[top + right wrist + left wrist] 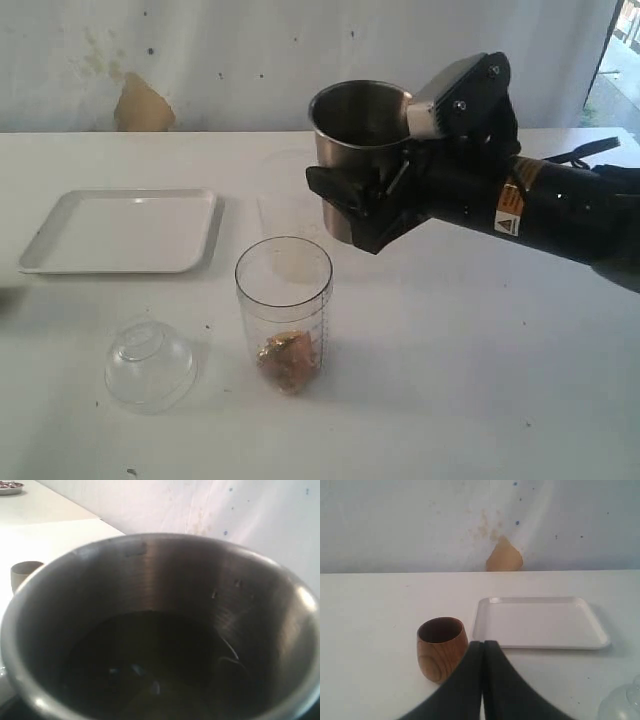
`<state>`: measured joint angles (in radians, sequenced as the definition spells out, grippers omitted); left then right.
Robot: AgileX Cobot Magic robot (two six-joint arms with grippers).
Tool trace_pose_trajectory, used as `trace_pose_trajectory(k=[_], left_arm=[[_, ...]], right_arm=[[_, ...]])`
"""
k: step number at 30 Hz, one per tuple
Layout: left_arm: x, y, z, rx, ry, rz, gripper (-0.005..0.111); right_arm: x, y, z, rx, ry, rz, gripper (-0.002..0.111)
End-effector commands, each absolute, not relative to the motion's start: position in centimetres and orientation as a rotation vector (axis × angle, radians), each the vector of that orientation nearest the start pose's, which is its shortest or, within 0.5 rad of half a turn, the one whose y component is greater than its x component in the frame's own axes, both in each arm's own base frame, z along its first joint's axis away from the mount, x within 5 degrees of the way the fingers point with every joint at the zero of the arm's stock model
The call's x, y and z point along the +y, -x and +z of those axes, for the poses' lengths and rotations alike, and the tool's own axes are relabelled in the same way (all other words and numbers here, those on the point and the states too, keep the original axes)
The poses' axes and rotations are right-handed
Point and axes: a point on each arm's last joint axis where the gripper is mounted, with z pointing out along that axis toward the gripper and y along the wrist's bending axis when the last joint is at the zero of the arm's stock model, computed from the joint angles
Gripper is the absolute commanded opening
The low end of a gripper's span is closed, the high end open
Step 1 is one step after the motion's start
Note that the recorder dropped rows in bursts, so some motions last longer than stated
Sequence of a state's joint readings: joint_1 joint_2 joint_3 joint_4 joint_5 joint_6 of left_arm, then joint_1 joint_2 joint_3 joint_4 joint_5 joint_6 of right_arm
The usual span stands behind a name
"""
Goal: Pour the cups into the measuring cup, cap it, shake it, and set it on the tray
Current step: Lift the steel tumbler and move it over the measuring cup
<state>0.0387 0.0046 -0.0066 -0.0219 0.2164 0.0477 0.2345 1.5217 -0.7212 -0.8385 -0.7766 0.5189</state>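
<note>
My right gripper [372, 205] is shut on the steel tumbler [360, 125], holding it upright in the air just behind and to the right of the measuring cup [284, 310]. The measuring cup stands uncapped on the table with brownish bits at its bottom. In the right wrist view the steel tumbler [165, 580] fills the frame, its inside dark, and the fingers are hidden. My left gripper [482, 644] is shut on nothing, with its tips in the air short of the wooden cup [441, 647]. The tray [120, 230] lies at the left, and the tray [540, 622] sits behind the left gripper.
A clear dome lid [150, 365] rests on the table left of the measuring cup, and the dome lid [626, 705] shows at the corner of the left wrist view. A faint frosted cup [283, 215] stands behind the measuring cup. A white wall runs along the table's far edge.
</note>
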Motion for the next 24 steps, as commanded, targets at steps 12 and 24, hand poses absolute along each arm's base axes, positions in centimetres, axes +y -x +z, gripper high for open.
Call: trace_pose_trajectory(k=[12, 24], left_arm=[[0.2, -5.6, 19.5, 1.687, 0.008, 0.042, 0.000], [0.2, -5.6, 19.5, 1.687, 0.008, 0.042, 0.000]], right_arm=[[11.9, -29.9, 23.4, 1.592, 0.776, 0.444, 0.000], [12.3, -30.6, 21.0, 1.569, 0.882, 0.402, 0.000]])
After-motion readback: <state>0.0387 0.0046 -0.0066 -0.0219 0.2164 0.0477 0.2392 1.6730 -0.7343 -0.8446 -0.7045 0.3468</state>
